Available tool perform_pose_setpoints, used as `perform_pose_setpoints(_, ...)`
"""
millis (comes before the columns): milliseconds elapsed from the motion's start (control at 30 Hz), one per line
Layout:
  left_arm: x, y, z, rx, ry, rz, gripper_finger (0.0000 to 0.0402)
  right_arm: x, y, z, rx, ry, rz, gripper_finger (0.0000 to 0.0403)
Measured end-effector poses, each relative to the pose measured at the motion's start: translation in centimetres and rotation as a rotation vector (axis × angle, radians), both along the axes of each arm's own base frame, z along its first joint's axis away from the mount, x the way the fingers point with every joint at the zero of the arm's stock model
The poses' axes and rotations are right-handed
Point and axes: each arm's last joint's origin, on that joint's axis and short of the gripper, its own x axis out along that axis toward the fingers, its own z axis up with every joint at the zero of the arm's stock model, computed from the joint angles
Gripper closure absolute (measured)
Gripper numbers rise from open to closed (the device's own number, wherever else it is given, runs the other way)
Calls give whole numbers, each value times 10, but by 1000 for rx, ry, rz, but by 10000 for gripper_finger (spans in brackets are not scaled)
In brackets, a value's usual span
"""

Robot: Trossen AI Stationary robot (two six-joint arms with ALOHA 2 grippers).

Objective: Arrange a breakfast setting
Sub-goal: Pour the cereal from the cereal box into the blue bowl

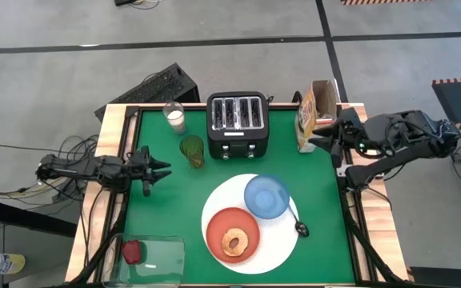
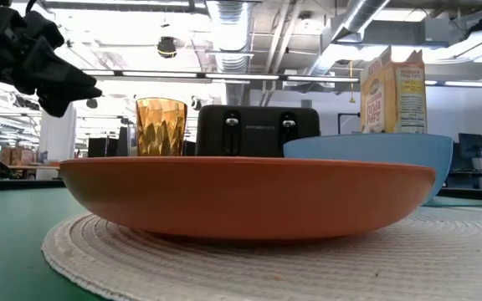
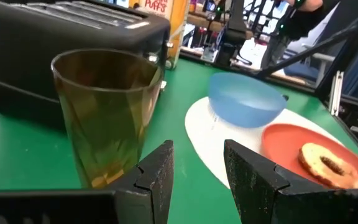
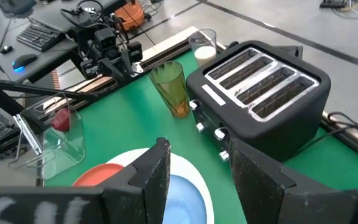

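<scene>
A large white round placemat (image 1: 274,244) lies on the green table. On it rest a smaller orange-red plate (image 1: 218,228) carrying a ring-shaped bagel (image 1: 234,242), a blue bowl (image 1: 266,196) and, at its right rim, a small dark spoon (image 1: 301,227). A dark red food piece (image 1: 133,252) sits in a clear container at the near left corner. My left gripper (image 1: 165,170) hovers open at the left edge, pointing at an amber glass (image 3: 107,112). My right gripper (image 1: 320,134) hangs open, high beside the cereal box (image 1: 309,118), holding nothing.
A black toaster (image 1: 237,124) stands at the far middle, with a glass of milk (image 1: 174,118) to its left and the amber glass (image 1: 192,150) in front of that. The clear container (image 1: 154,258) takes up the near left corner. Bare green table lies between my left gripper and the placemat.
</scene>
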Motion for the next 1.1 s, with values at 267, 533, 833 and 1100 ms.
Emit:
perform_pose_setpoints(267,0,-1,-2,19,27,-28,274,2,4,-8,89,10,-19,216)
perform_pose_setpoints(533,-1,0,-3,18,33,-1,274,8,17,-13,167,15,24,216)
perform_pose_setpoints(833,-1,0,-5,-94,38,25,274,7,21,-12,135,-15,-38,217)
perform_pose_setpoints(1100,-2,0,-6,-9,64,5,274,3,20,-17,202,7,-103,217)
